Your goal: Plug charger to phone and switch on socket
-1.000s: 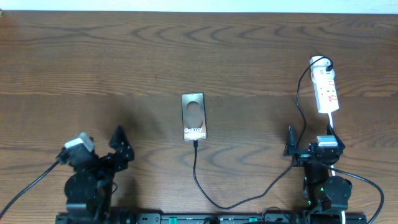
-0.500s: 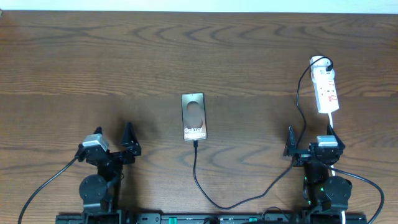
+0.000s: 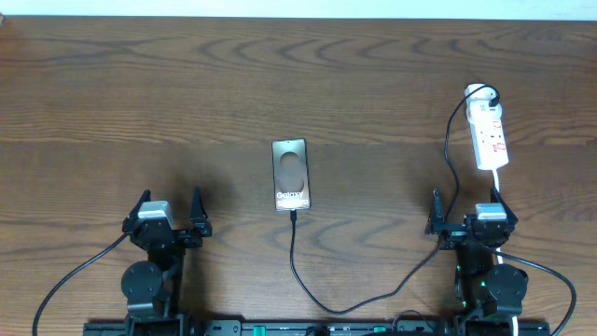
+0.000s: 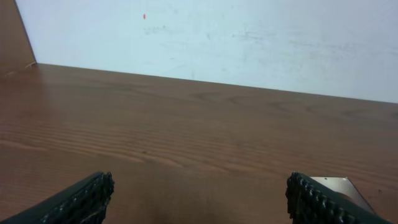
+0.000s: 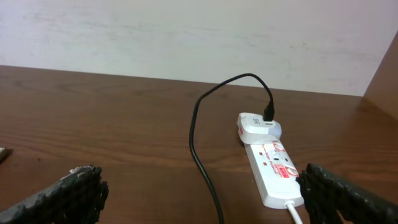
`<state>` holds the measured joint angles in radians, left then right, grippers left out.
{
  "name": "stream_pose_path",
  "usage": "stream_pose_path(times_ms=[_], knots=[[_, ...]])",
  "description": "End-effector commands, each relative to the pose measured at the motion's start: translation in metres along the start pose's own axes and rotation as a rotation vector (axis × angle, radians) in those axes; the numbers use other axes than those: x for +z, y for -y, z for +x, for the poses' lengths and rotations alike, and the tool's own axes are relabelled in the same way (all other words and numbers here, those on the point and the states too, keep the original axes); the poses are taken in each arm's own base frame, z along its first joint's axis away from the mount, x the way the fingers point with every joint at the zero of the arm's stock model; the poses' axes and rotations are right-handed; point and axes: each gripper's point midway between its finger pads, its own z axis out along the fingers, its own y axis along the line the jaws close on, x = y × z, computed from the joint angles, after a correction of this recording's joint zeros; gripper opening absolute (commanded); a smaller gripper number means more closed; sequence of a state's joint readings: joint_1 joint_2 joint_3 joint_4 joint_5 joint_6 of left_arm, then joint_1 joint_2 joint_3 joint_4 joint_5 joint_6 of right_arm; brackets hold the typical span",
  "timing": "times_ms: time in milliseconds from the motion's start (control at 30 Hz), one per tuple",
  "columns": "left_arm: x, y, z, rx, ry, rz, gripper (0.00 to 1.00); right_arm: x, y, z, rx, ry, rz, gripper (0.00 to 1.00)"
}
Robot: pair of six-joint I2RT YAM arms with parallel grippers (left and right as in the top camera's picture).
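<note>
The phone (image 3: 291,175) lies flat at the table's middle, screen up; one corner shows in the left wrist view (image 4: 339,185). The black charger cable (image 3: 322,303) runs from the phone's near edge, where its tip touches, loops toward me, then rises to a white adapter (image 3: 480,93) plugged into the far end of the socket strip (image 3: 491,138). The strip (image 5: 273,171), adapter (image 5: 258,126) and cable (image 5: 202,146) show in the right wrist view. My left gripper (image 3: 169,207) (image 4: 199,202) is open and empty, left of the phone. My right gripper (image 3: 471,215) (image 5: 202,196) is open and empty, just short of the strip.
The strip's white cord (image 3: 499,182) runs toward me past the right gripper. A pale wall (image 4: 217,37) stands behind the far table edge. Bare wood (image 3: 187,93) lies to the left and behind the phone.
My left arm has swung from a leftward tilt to face straight ahead and shifted a little right. The right arm, phone, cable and strip have not moved.
</note>
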<state>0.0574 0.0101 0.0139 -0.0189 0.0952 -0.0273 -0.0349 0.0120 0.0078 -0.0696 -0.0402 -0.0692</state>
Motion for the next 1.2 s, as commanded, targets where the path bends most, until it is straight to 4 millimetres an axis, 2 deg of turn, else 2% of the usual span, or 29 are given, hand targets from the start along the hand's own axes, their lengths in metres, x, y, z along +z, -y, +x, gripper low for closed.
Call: stream_pose_path(times_ms=[0,1167], knots=[[0.0000,0.0012,0.0145,0.039,-0.049,0.013,0.91,-0.0002,-0.0007,0.0004,0.009,0.001,-0.001,0.99],[0.0002,0.0010,0.0143,0.028,-0.048,0.012,0.91,-0.0001,-0.0007,0.0004,0.009,0.001,-0.001,0.99]])
